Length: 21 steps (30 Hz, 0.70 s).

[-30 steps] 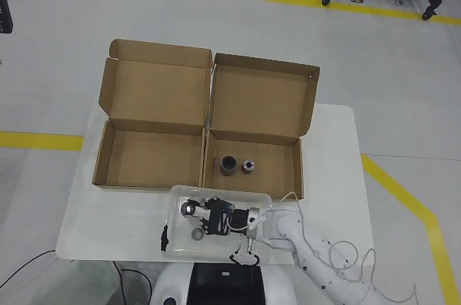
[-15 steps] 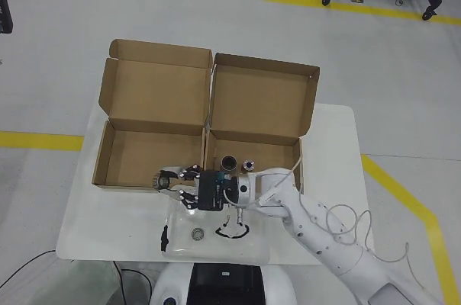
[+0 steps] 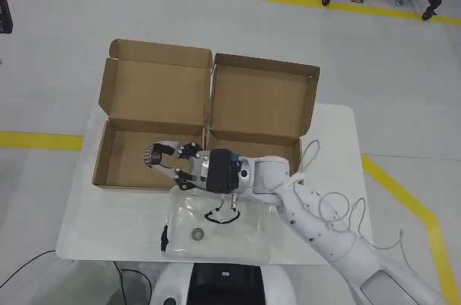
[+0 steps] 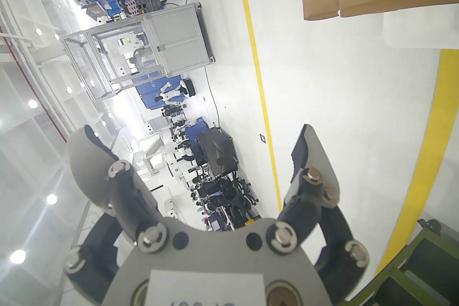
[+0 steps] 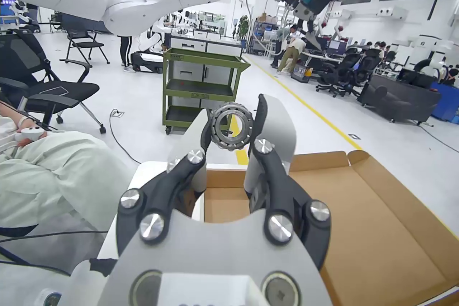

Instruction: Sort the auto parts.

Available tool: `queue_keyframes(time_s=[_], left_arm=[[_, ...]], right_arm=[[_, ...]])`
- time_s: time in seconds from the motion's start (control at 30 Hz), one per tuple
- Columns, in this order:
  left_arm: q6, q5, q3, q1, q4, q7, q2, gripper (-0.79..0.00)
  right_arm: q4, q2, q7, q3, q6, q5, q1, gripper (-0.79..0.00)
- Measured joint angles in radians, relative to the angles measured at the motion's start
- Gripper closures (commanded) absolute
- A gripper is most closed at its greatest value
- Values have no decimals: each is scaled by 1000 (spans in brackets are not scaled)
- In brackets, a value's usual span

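Over the left cardboard box [image 3: 124, 162], the right hand [image 5: 233, 117] hangs w/ its fingers drawn narrow on a roller bearing [image 5: 229, 130]. The bearing is a steel ring w/ rollers round its rim, pinched btwn the black fingertip pads [image 5: 205, 139] and held clear above the box's bare floor. Right cardboard box [image 3: 261, 95] sits touching the left one, both w/ lids folded back, on the white counter [image 3: 333, 152]. Just in front of the boxes is a clear plastic tray [image 3: 183, 217], holding a small metal ring part [image 3: 198, 234]. Left hand [image 4: 193, 142] is raised off the counter, fingers spread wide w/ nothing btwn them. A white label on each hand's base plate is cropped at the frame edge; writing can't be made out.
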Motion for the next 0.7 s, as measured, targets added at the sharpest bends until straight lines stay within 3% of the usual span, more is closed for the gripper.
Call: queue_keyframes(time_s=[0.13, 0.4, 0.7], left_arm=[[0, 0, 0, 0, 0, 0, 0, -785], [0, 0, 0, 0, 0, 0, 0, -785], [0, 0, 0, 0, 0, 0, 0, -785]], right_arm=[[1, 8, -103, 33, 20, -42, -41, 0], [-69, 40, -178, 121, 41, -119, -151, 0], [-127, 57, -104, 168, 53, -142, -218, 0]])
